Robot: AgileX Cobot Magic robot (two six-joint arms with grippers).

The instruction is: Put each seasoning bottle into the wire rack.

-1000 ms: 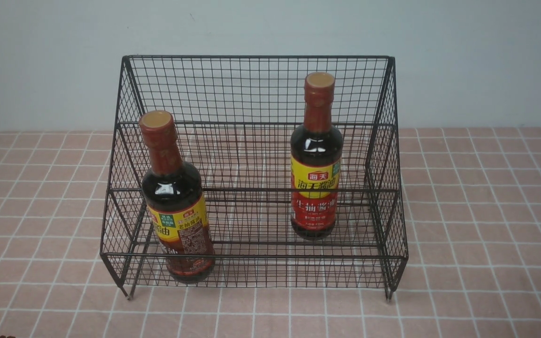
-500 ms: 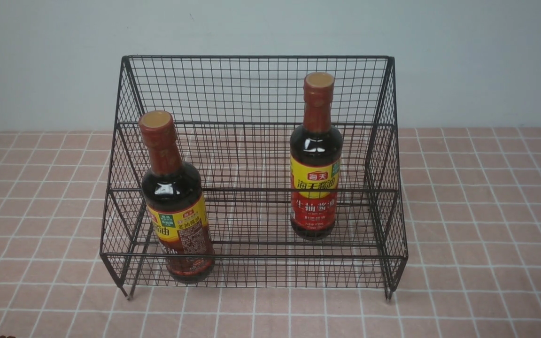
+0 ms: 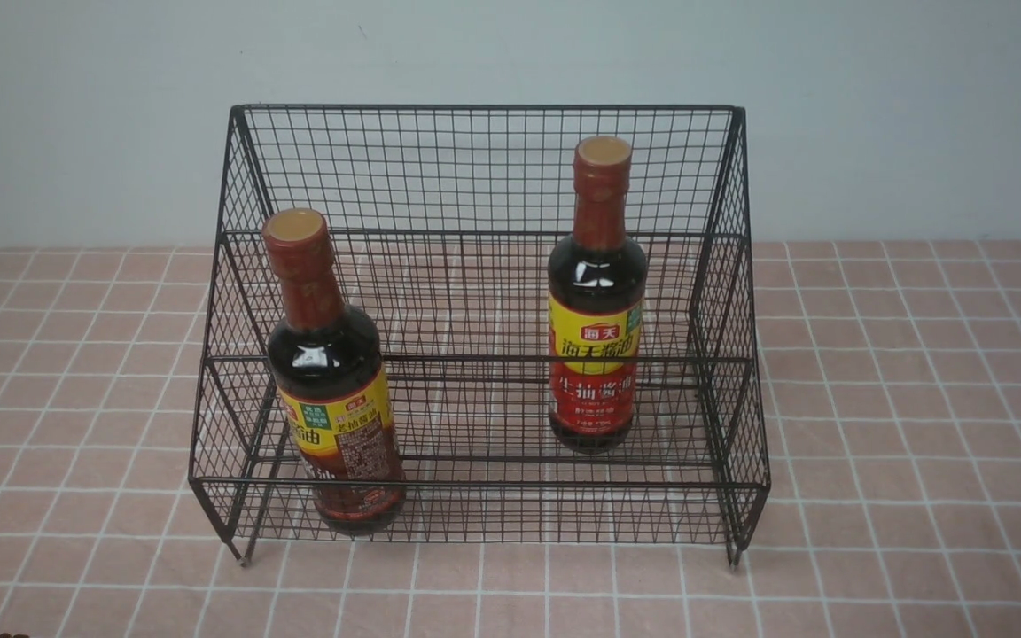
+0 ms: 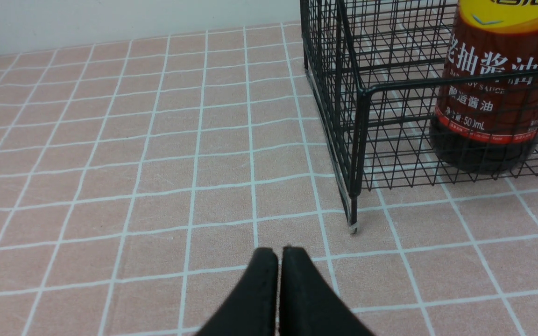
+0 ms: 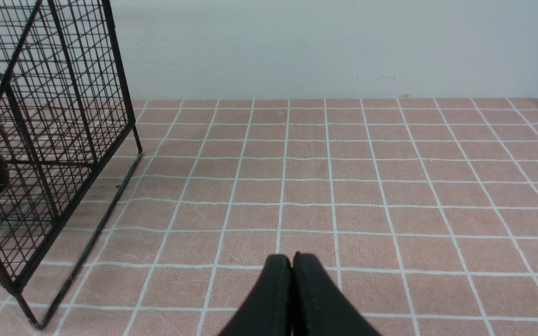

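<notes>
The black wire rack (image 3: 484,168) stands mid-table with both seasoning bottles inside. The brown-labelled bottle (image 3: 333,390) stands on the lowest front tier at the left, leaning slightly. The red-labelled bottle (image 3: 596,310) stands upright one tier up, right of centre. Neither gripper shows in the front view. In the left wrist view my left gripper (image 4: 279,250) is shut and empty above the tablecloth, short of the rack's corner leg (image 4: 353,219), with the brown-labelled bottle (image 4: 488,102) behind the mesh. My right gripper (image 5: 292,256) is shut and empty over the cloth beside the rack's side (image 5: 54,140).
A pink tiled tablecloth (image 3: 918,399) covers the table, with a pale wall (image 3: 874,106) close behind the rack. The rack rests on short legs (image 3: 732,558) near the front.
</notes>
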